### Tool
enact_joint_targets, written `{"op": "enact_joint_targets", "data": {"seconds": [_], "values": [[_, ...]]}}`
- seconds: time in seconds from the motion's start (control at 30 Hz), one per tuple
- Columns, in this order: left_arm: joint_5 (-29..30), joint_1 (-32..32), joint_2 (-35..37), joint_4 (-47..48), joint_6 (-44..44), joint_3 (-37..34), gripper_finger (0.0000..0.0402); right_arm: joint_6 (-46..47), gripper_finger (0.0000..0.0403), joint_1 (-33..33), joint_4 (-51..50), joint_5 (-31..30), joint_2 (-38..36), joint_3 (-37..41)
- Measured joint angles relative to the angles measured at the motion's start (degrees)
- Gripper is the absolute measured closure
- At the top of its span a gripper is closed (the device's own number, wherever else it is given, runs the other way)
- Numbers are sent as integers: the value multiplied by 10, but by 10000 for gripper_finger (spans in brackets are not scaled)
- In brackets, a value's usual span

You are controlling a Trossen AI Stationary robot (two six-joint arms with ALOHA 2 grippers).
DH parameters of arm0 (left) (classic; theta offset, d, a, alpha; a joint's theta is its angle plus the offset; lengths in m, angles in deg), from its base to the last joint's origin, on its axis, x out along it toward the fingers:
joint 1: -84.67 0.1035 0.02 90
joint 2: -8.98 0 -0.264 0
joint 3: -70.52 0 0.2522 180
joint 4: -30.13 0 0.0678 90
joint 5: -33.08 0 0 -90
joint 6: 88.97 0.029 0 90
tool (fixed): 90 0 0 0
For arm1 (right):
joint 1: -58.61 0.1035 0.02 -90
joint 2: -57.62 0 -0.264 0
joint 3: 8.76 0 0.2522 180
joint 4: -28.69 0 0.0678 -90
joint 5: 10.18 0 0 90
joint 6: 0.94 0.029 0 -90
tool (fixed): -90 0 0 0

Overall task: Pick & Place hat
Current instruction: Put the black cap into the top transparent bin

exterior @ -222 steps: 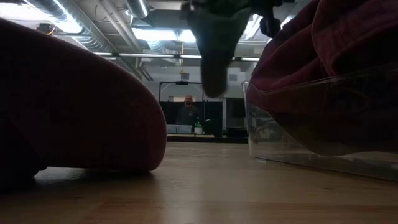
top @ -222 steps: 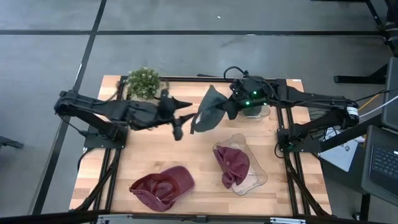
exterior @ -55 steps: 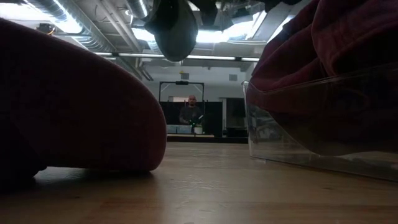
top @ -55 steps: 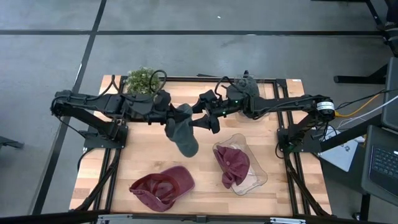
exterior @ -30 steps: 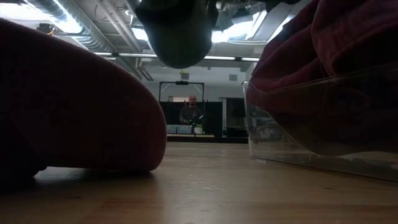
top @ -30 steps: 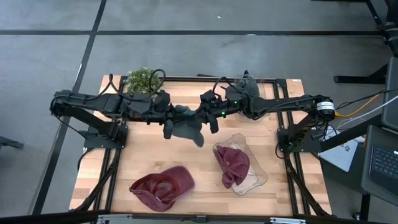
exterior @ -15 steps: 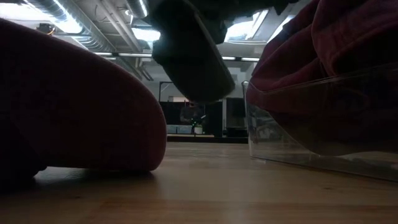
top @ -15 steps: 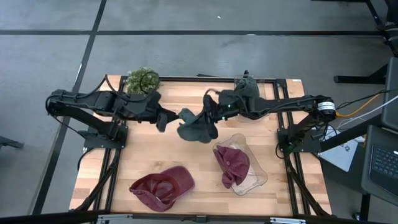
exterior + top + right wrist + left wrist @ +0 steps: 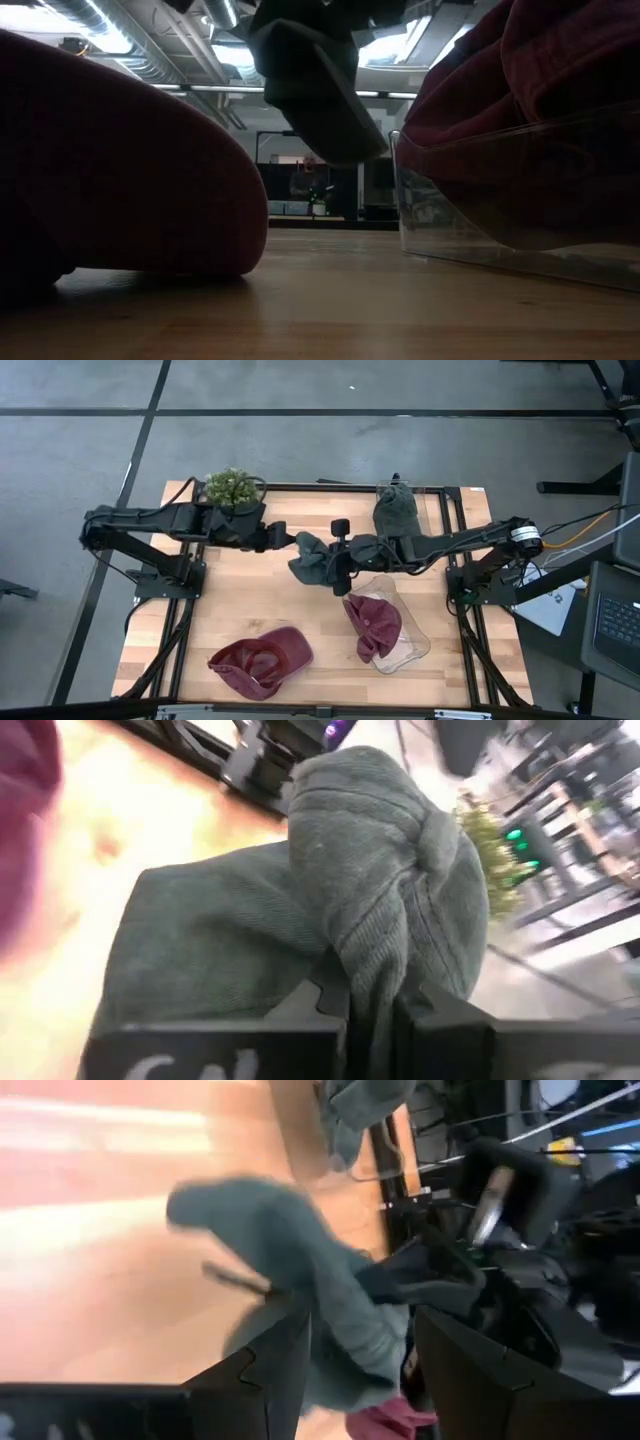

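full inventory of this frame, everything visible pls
grey hat: 1, dark grey, in the air mid-table, pinched by the right claw
second grey hat: 1, dark grey, far edge, right of centre
maroon cap: 1, near edge, left of centre
maroon hat: 1, inside the near clear tray
clear trays: 2, transparent, one near right, one at the far edge under the second grey hat
plant: 1, green, far left corner
table: 1, light wood
person: 1, far in the room behind
left claw: open, beside the held hat
right claw: shut on the hat

bare wood (image 9: 240, 600) left-centre; maroon cap (image 9: 262, 660), clear tray (image 9: 412, 645) block front
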Motion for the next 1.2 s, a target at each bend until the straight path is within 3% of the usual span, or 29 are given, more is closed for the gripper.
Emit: {"op": "enact_joint_targets", "data": {"seconds": [0.27, 0.67, 0.93, 1.2], "values": [[-16, 6, -34, -103, -11, 0, 228, -34, 384, -14, 11, 15, 0, 0], [-24, 9, -49, -6, -34, 0, 228, -41, 383, -28, 11, 26, 0, 0], [-21, 15, -56, -28, -58, 0, 226, -44, 383, -35, 43, 53, 0, 0], [-8, 27, -60, -62, -19, -1, 226, -44, 383, -38, 51, 56, 0, 0]]}}
